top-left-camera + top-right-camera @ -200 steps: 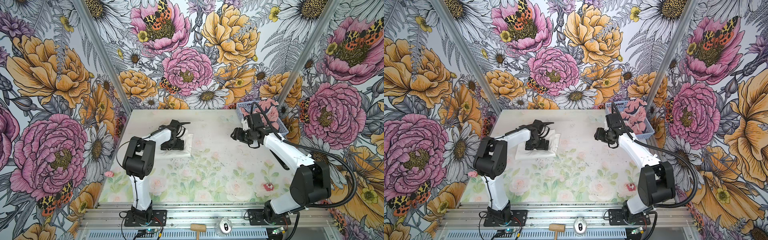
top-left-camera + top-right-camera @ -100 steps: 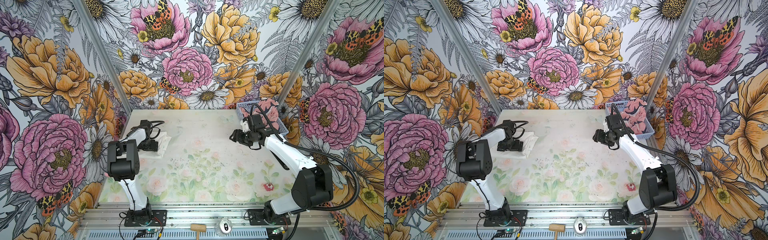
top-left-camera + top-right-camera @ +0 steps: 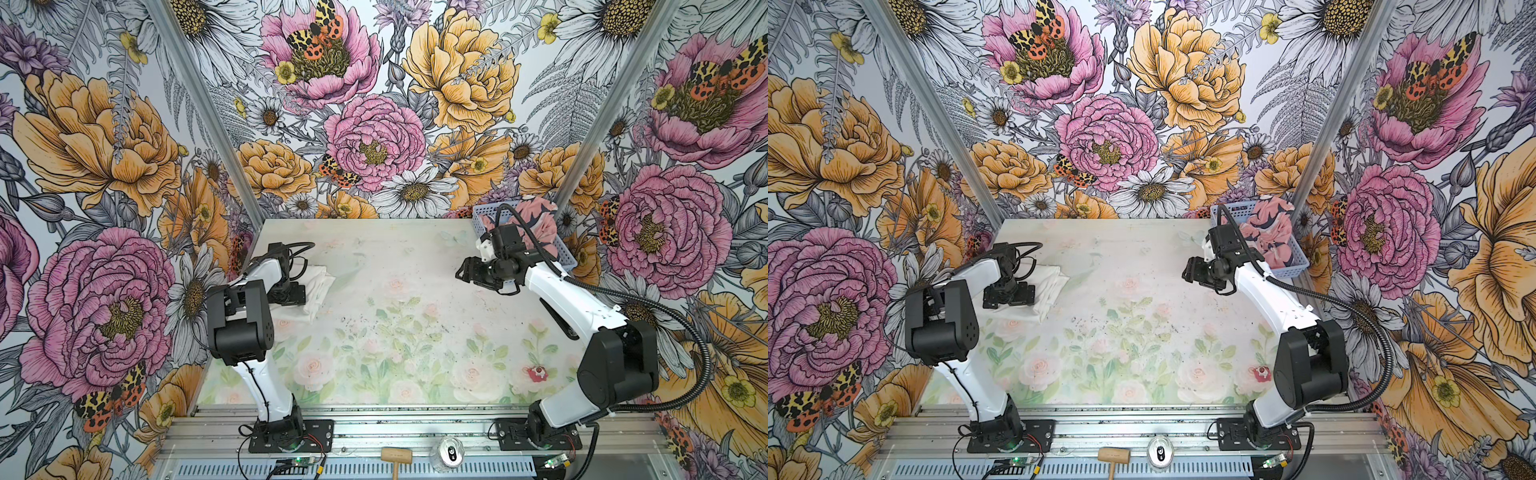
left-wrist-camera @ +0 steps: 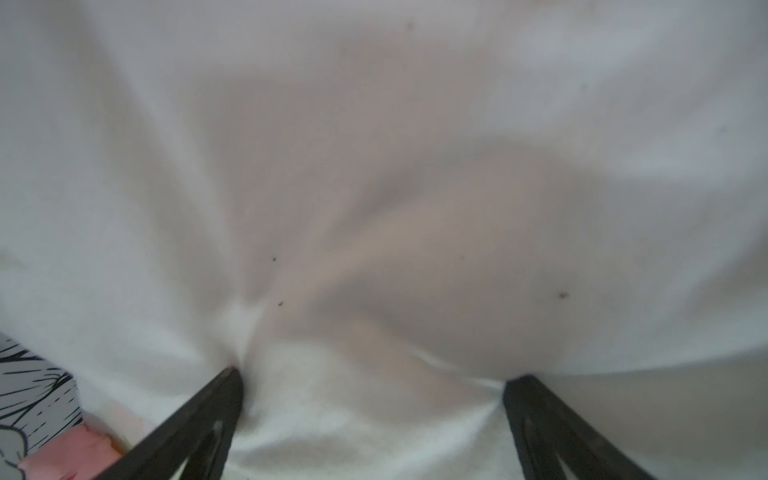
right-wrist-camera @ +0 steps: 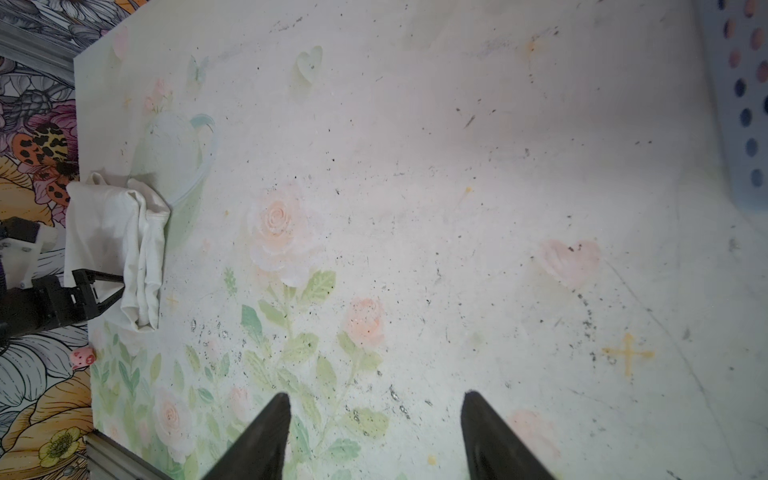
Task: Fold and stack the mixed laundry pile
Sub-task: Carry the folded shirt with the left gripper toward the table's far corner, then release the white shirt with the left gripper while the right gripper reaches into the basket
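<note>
Inside the light blue basket (image 3: pixel 1287 271), the pink printed garment (image 3: pixel 1266 232) lies crumpled and heaped above the rim, not yet folded. Well apart from the basket, at the table (image 3: pixel 415 332) edge opposite it, the white T-shirt (image 3: pixel 318 286) rests as a compact folded packet. The left gripper (image 4: pixel 374 378) bears down on it with its jaws spread wide, both tips dimpling the cloth rather than pinching it, probably to flatten the fold and settle the base of the stack. The right gripper (image 3: pixel 467 272) hangs just beside the basket, on the side facing the shirt, jaws partly apart and empty over bare tabletop. Between basket and shirt the surface lies open, room to spread the pink piece. The shirt sits near its edge, so a push away from the basket could slide it off.
</note>
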Available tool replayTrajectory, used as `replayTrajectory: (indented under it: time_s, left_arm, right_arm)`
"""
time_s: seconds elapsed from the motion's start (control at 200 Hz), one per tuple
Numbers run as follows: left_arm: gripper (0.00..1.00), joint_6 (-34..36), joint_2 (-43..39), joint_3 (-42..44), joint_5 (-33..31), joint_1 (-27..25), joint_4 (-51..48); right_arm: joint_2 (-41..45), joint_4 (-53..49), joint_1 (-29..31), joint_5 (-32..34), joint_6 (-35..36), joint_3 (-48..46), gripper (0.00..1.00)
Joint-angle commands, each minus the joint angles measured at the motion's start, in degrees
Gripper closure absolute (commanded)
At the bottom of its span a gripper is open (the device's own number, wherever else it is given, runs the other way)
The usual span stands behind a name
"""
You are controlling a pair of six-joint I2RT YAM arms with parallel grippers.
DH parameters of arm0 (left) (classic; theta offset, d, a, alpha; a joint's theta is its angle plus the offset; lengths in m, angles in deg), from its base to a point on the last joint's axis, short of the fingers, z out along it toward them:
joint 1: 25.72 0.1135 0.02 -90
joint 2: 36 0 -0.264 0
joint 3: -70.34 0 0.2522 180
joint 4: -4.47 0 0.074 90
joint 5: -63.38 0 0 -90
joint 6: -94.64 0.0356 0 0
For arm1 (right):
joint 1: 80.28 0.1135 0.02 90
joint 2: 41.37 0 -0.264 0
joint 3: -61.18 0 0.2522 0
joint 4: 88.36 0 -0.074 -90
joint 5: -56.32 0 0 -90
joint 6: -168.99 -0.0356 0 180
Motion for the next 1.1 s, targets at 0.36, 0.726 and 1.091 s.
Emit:
replayTrajectory:
  time_s: [0.36, 0.726, 1.091]
  left_arm:
    - [0.01, -7.9, 9.2, -7.0, 0.1, 1.2, -4.0]
    - [0.01, -8.0, 0.3, -5.4, 0.2, -2.7, -4.0]
    - [0.01, -12.2, -16.4, -5.3, 4.2, -12.2, -1.6]
  right_arm:
    - [1.5, 0.4, 1.3, 1.5, -0.5, -0.2, 0.32]
    - [0.6, -0.5, -3.2, 4.6, 2.2, 4.2, 0.29]
    - [-21.5, -0.9, -17.6, 21.6, 6.3, 26.9, 0.14]
